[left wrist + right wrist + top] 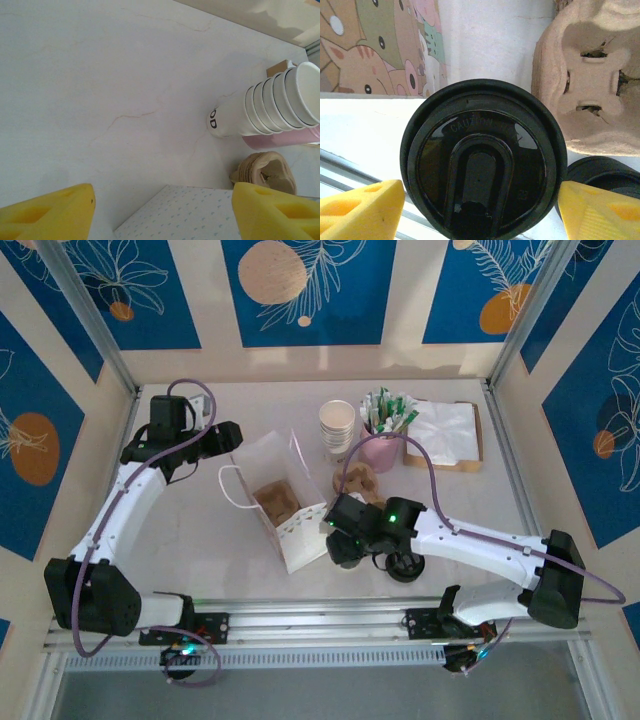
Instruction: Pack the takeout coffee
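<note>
Coffee: takeout coffee (482, 170) sits just right of the bag's near end, black lid facing your right wrist cam. Can't tell if the cup is upright or tipped.
Right gripper: right gripper (480, 212) straddles the lid, with yellow fingers (362, 212) at its rim on either side. Can't tell whether they bear on it. Get your hold on the cup wall below the lid and confirm it before lifting. Squeezing the lid itself risks popping it.
Loose lid: loose black lid (602, 175) lies just right of the coffee. Keep your right finger off it.
Bag: white paper bag (300, 540) has its mouth up and a brown carrier (278, 500) inside. Lift clear of the bag rim, centre over a carrier hole, then lower straight.
Left gripper: left gripper (162, 210) is at the bag's far-left edge, jaws wide, holding nothing. Use it to steady the bag mouth if it sags.
Far: cup stack (280, 100) and spare carrier (265, 172) stand beyond the bag. Stay clear of both.
</note>
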